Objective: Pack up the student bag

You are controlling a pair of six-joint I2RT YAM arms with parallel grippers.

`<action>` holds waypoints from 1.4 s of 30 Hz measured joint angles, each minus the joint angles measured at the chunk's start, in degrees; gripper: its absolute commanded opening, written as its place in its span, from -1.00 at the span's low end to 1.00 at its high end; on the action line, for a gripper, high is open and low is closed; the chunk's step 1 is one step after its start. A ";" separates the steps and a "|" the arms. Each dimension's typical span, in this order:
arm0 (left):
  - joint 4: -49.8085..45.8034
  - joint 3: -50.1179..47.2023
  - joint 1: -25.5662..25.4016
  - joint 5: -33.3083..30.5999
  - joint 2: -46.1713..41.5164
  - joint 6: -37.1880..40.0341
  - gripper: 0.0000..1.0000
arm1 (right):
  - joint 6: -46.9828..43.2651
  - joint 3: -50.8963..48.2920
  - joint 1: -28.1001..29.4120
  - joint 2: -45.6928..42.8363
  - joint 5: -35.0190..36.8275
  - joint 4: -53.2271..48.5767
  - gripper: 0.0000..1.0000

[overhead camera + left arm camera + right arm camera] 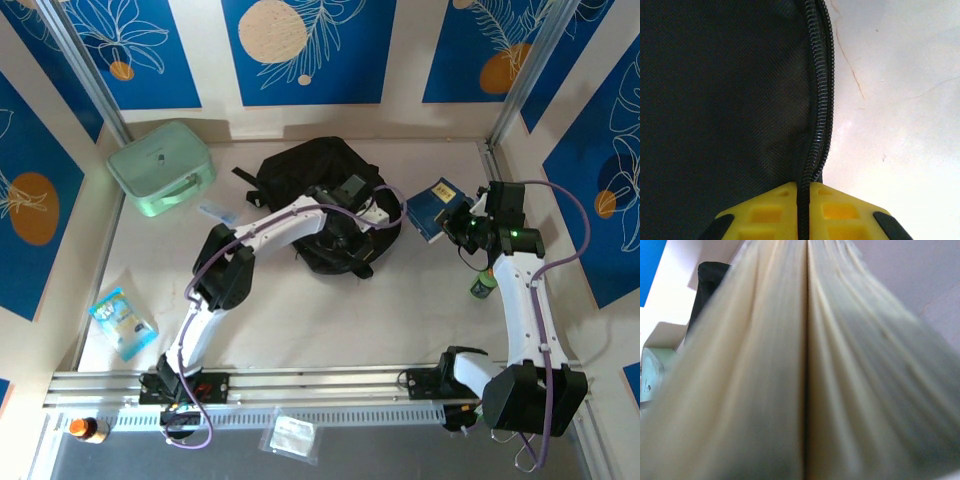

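Observation:
The student bag (300, 170), a black fabric backpack, lies at the back middle of the table. My left gripper (352, 250) reaches down onto its near edge. In the left wrist view the yellow fingers (770, 210) are part open around the bag's zip (820, 100), with dark bag fabric (720, 100) to the left. My right gripper (462, 225) hangs to the right of the bag, shut on a blue book (433, 207). The book's cream page edges (805, 380) hide that gripper's fingers in the right wrist view.
A mint-green hard case (160, 168) stands at the back left. A blue packet (122, 322) lies near the left wall, and a small green bottle (483, 283) stands beside the right arm. An orange-lidded jar (85, 429) and a clear pouch (293, 437) sit below the rail.

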 measured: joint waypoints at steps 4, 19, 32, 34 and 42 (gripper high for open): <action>2.36 -2.27 2.38 5.95 -1.31 -2.16 -0.87 | 0.00 -0.07 -0.07 -0.17 0.00 0.00 -1.00; 16.28 -12.90 9.40 18.51 -8.37 -12.83 -0.85 | 0.22 -1.14 -0.22 -3.19 -1.49 -0.76 -1.00; 23.52 -19.47 9.77 6.34 -16.92 -17.64 -0.95 | 3.67 -5.70 1.70 -9.81 -2.03 -3.80 -1.00; 25.40 -20.46 9.77 4.33 -19.15 -17.64 -0.95 | 5.01 -6.67 3.78 -10.56 -2.40 -3.91 -1.00; 32.50 -21.33 9.55 3.67 -23.54 -16.96 -0.95 | 12.22 -10.62 15.04 -6.91 -5.90 2.93 -1.00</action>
